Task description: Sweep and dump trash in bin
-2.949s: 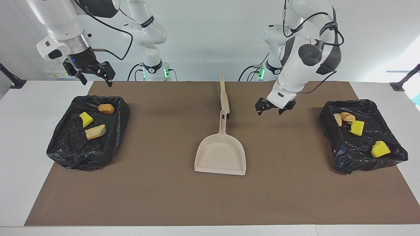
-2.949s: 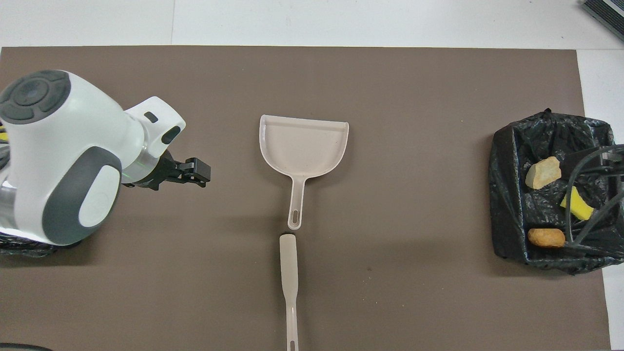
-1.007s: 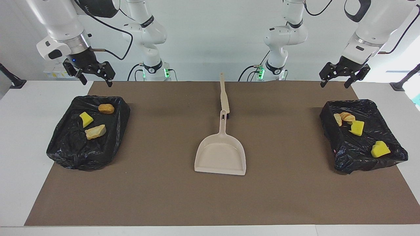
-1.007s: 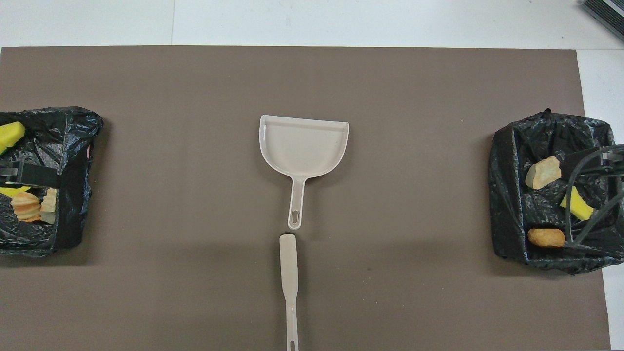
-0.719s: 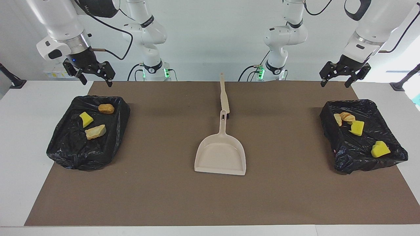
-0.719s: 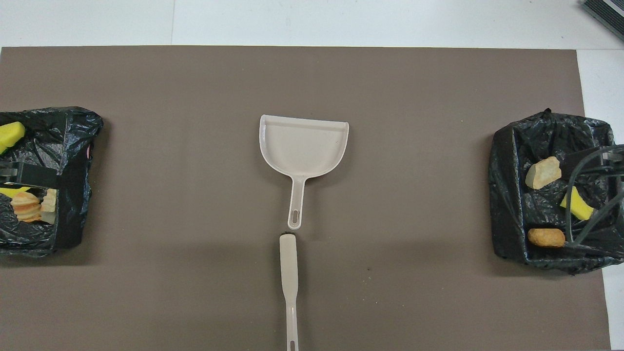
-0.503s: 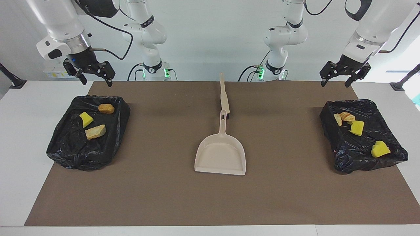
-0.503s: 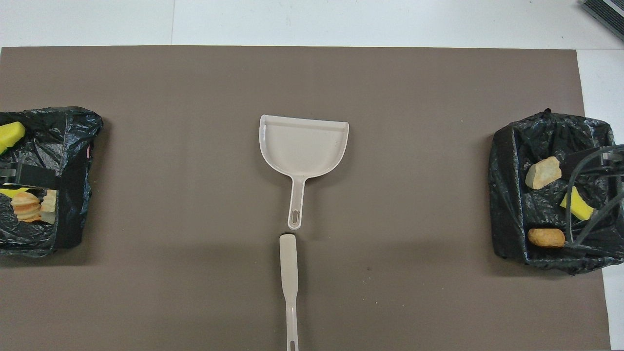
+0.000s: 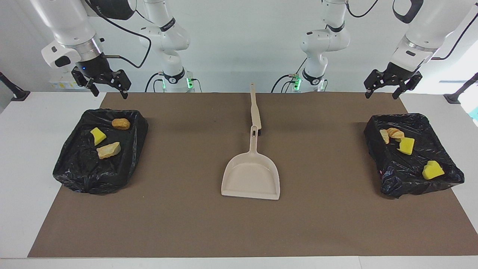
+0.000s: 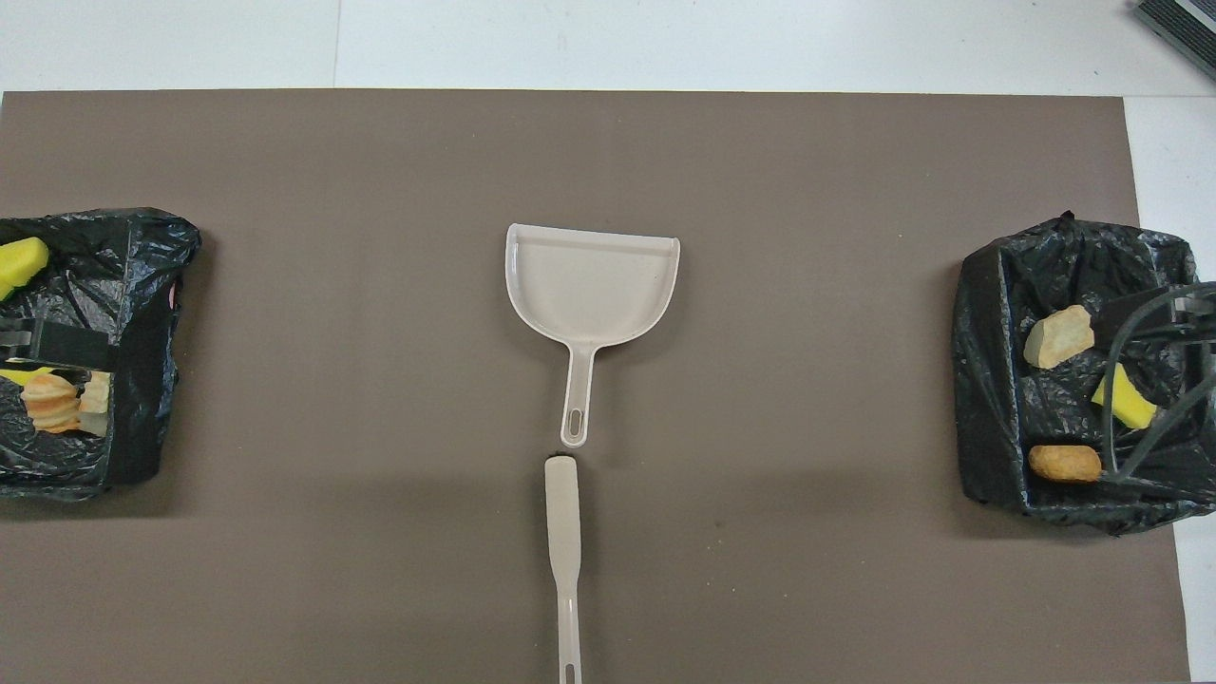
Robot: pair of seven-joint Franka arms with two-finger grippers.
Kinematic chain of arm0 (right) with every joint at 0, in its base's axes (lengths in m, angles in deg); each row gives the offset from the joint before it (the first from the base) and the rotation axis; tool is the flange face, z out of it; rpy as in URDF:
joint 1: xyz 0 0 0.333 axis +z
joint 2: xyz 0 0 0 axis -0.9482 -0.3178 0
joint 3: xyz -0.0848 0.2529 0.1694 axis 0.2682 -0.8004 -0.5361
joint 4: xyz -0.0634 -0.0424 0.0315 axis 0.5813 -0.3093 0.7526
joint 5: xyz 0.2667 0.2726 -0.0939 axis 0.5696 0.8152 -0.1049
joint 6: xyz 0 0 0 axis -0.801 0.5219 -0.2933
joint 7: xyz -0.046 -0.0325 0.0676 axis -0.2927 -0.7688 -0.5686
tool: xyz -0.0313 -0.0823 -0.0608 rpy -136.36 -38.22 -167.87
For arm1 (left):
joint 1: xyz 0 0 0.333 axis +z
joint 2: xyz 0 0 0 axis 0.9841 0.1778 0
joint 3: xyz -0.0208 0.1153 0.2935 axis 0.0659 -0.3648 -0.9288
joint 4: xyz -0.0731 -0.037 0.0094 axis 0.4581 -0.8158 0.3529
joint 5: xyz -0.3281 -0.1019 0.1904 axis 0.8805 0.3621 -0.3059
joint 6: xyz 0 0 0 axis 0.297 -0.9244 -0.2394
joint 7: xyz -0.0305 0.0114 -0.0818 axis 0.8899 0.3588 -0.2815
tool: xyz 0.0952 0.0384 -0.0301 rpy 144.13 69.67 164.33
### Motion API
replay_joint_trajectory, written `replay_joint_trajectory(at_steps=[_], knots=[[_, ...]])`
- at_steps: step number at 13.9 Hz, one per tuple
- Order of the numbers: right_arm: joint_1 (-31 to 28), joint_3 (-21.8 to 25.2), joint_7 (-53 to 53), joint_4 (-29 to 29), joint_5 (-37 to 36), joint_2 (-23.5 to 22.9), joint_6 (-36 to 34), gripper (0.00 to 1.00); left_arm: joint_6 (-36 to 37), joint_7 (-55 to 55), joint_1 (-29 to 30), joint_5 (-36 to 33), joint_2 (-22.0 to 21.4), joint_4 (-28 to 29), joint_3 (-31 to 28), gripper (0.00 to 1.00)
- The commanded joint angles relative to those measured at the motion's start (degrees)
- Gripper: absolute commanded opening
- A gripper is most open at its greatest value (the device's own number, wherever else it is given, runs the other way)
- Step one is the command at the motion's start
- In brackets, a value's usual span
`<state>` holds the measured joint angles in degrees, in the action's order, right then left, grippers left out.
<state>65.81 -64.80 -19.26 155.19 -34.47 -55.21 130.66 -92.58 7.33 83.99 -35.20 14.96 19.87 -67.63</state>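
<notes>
The trash lies in two black-lined bins. In the bin [image 9: 86, 179] at the right arm's end are a yellow wedge [image 9: 98, 135], a tan lump [image 9: 108, 150] and an orange-brown lump [image 9: 121, 123]. The bin [image 9: 396, 183] at the left arm's end holds a croissant-like piece [image 9: 392, 133] and two yellow wedges [image 9: 406, 145] [image 9: 432, 170]. A beige dustpan [image 9: 251, 179] lies empty mid-mat, with a beige brush handle [image 9: 255, 110] in line with its handle, nearer the robots. My left gripper [image 9: 381, 95] and right gripper [image 9: 110, 93] hang open and empty, each raised over its own bin.
A brown mat [image 9: 186, 224] covers most of the white table. In the overhead view the dustpan [image 10: 591, 290] sits midway between the bins [image 10: 988, 380] [image 10: 142, 380]. The arms' bases stand at the table's robot end.
About three seconds ago my left gripper hung high over the mat beside the dustpan's handle. It has since lifted away to above its bin and has barely shifted in the last second. The right arm is still.
</notes>
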Motion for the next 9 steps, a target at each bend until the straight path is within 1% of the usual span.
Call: replay_joint_trajectory(at_steps=[1, 9], knots=[[-0.58, -0.38, 0.41, 1.13, 1.21, 1.06, -0.5, 1.0, 1.6, 0.5, 0.26, -0.77, -0.06, -0.98, 0.27, 1.0], [-0.58, -0.47, 0.67, 1.13, 1.21, 0.97, 0.11, 1.0, 0.98, 0.23, -1.41, -0.77, -0.06, -1.59, -1.75, 1.0]])
